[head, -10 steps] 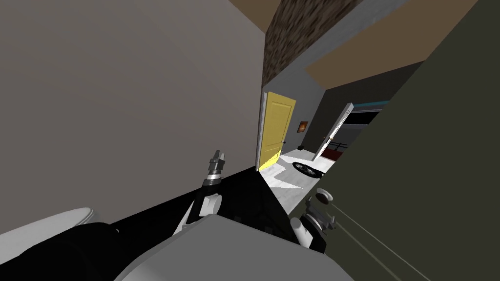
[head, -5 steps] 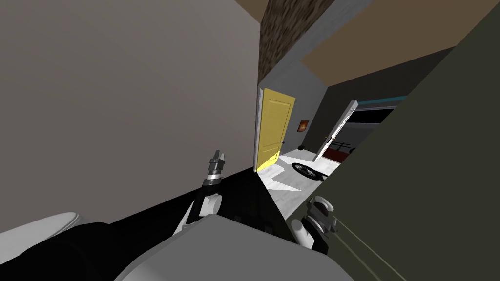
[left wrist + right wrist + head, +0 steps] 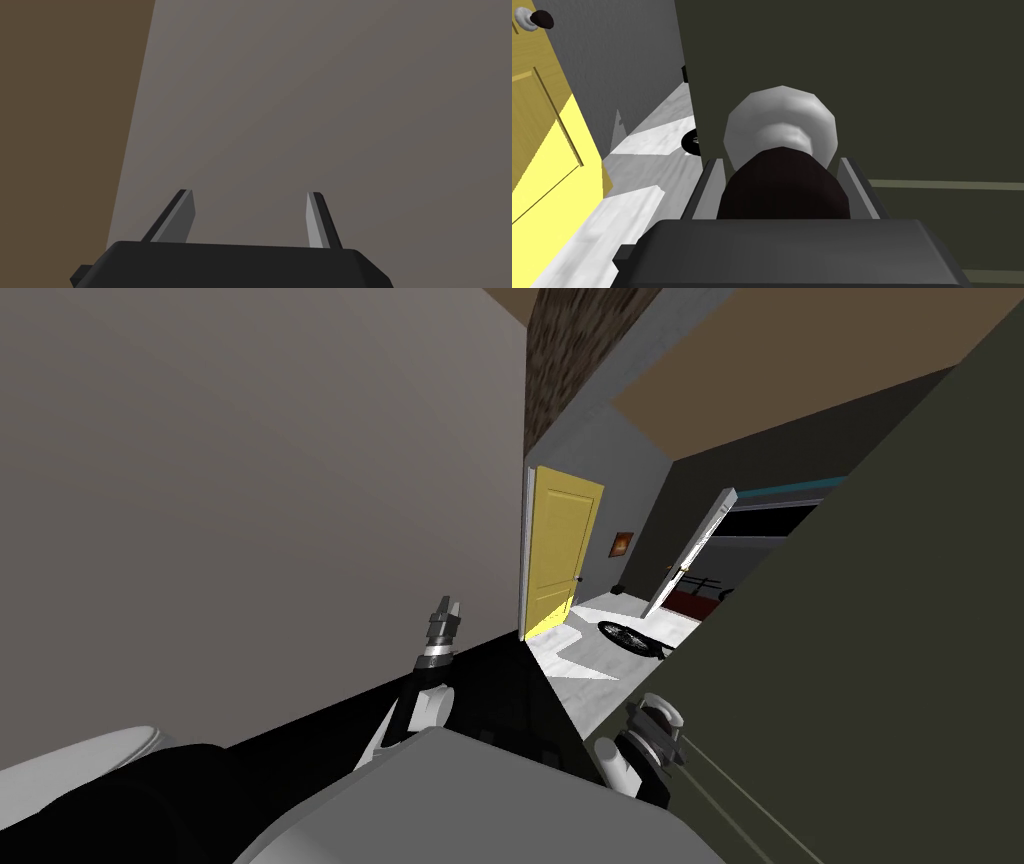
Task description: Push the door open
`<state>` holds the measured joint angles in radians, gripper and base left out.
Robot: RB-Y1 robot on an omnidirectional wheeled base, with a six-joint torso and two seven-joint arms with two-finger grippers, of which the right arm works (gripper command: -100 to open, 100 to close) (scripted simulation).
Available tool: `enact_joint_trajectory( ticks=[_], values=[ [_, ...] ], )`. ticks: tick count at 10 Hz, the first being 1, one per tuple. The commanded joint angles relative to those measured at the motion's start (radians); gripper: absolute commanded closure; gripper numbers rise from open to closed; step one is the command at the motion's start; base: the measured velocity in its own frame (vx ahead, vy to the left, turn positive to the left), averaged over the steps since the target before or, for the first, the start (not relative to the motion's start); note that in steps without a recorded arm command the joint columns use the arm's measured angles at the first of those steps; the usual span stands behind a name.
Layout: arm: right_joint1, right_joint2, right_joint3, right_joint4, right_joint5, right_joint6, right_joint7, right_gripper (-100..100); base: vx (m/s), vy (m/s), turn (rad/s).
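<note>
The dark olive door is seen at the robot's right, standing partly open, with its free edge toward the hallway. Its dark door knob, backed by a light grey rose, is mounted close to that free edge.

The right gripper is held at the knob. Its 2 fingers are spread wide, with the knob lodged between them and taking up nearly the whole gap. Whether the blades press the knob's sides cannot be told. In the head view the same gripper is placed against the door's face.

The left gripper is raised in front of a plain grey-beige wall, apart from it, with its 2 fingers set wide and nothing between them. In the head view it is seen pointing up along that wall.

Beyond the door's edge a pale floor is shown, with a black round object lying on it near the olive door's edge. At the hallway's far end a yellow door is seen, with a small dark knob at its edge.
</note>
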<state>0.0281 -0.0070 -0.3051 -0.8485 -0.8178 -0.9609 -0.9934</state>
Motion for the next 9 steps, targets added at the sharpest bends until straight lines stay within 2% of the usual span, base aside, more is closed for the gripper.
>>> enact_joint_trajectory(
  ticks=[1,3,4,7,9],
  values=[
    [0.002,0.004,0.002,0.001,0.001,-0.002,0.0,100,0.0,0.0,0.0],
    [0.002,0.004,0.002,0.001,0.001,-0.002,0.0,100,0.0,0.0,0.0],
    [0.002,-0.012,-0.014,0.0,-0.012,-0.001,0.003,100,0.133,-0.055,-0.031],
    [0.004,-0.024,-0.032,0.001,-0.027,-0.004,0.007,100,0.172,-0.075,-0.053],
    [0.007,-0.037,-0.055,0.001,-0.047,-0.006,0.011,100,0.159,-0.113,-0.036]
  ],
)
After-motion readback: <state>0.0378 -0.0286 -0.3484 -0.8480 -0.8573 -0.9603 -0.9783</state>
